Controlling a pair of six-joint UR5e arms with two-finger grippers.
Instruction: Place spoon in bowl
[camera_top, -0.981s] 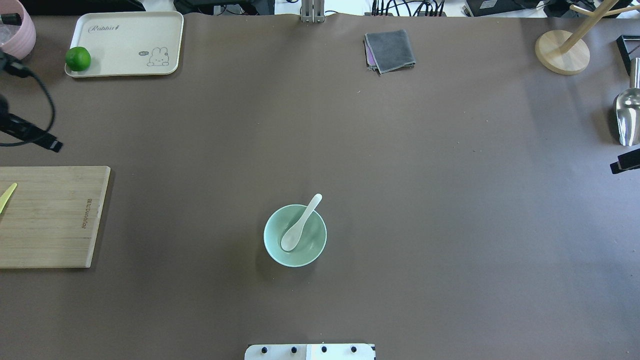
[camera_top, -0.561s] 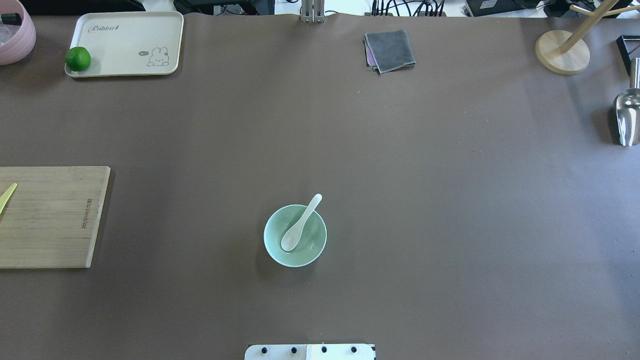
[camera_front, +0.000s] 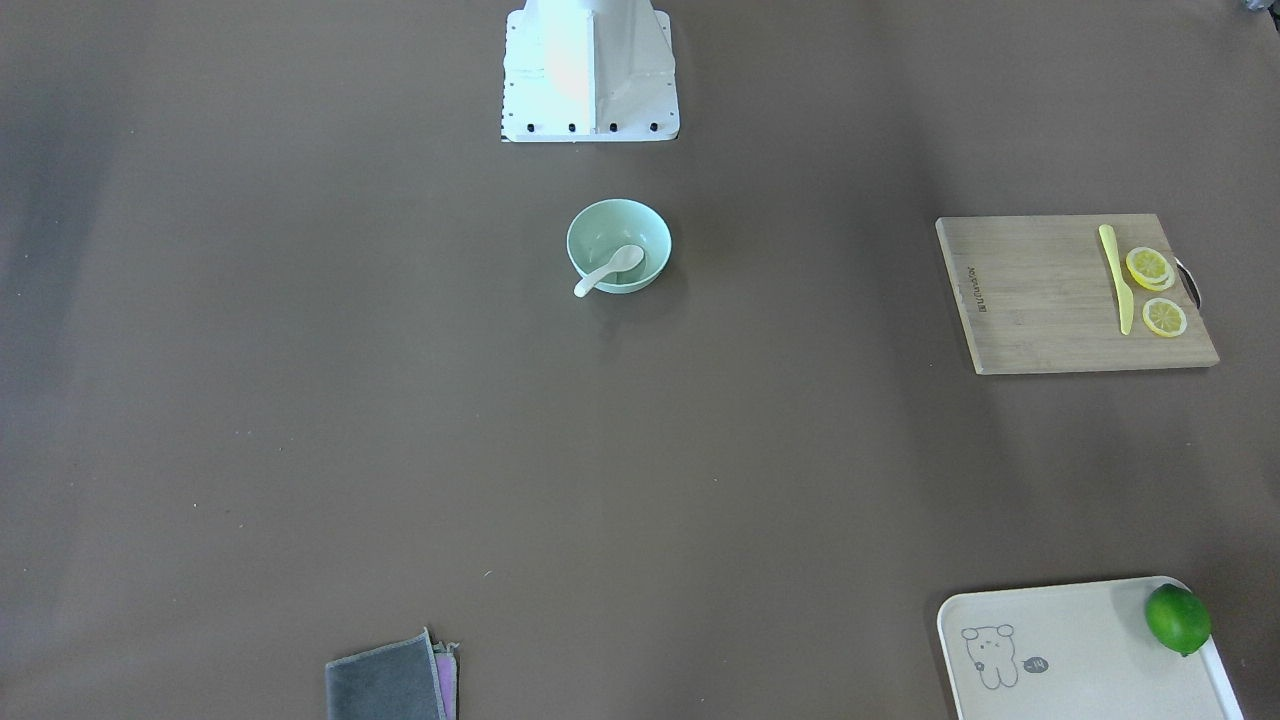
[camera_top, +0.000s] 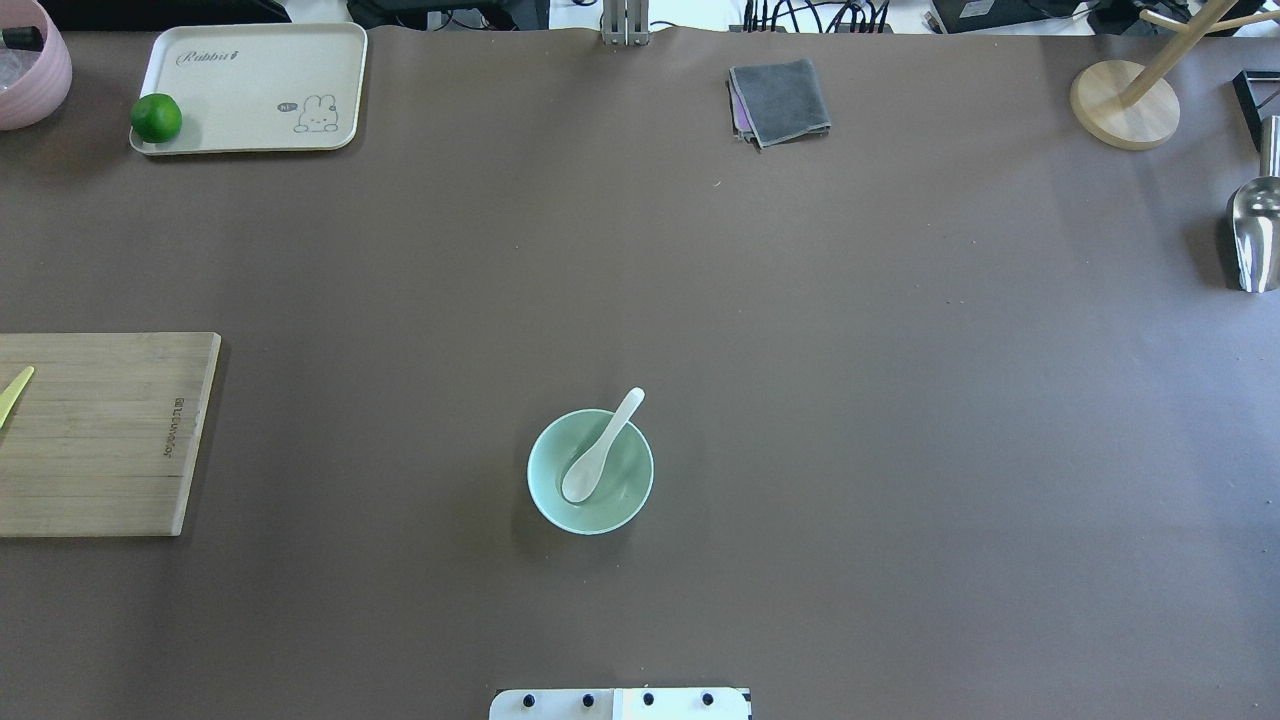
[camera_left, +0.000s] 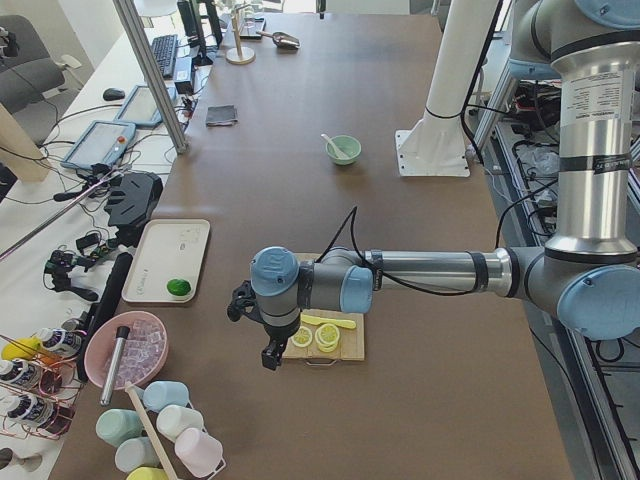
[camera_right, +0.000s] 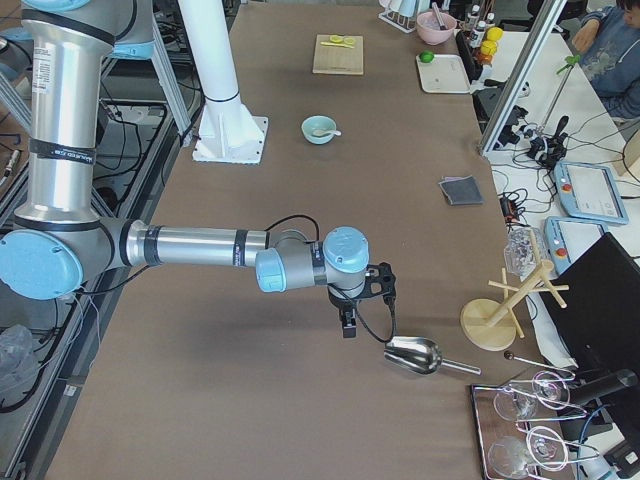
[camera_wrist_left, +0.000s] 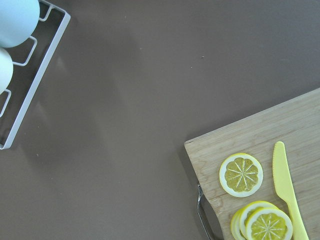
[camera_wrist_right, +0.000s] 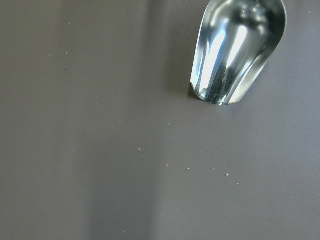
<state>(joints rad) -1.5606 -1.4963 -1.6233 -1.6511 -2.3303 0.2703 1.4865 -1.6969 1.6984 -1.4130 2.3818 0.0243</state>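
The pale mint-green bowl (camera_top: 628, 482) stands on the brown table in front of the robot's base, also in the front-facing view (camera_front: 606, 224). The white spoon (camera_top: 605, 448) lies in it, scoop down inside and handle resting over the far rim; it also shows in the front-facing view (camera_front: 608, 270). The left gripper (camera_left: 268, 355) hangs over the cutting board's end, far from the bowl. The right gripper (camera_right: 347, 328) hangs near the metal scoop, also far off. I cannot tell whether either is open or shut. Neither wrist view shows fingers.
A wooden cutting board (camera_top: 100, 430) with a yellow knife (camera_front: 1115, 275) and lemon slices (camera_front: 1150, 268) lies on the left. A cream tray (camera_top: 250, 60) holds a lime (camera_top: 156, 117). A grey cloth (camera_top: 780, 100), a wooden stand (camera_top: 1125, 105) and a metal scoop (camera_top: 1255, 235) sit further back.
A second ago parts of both arms showed at the left and right edges of the overhead view; both have drawn out of it. Spoon and bowl have not moved.
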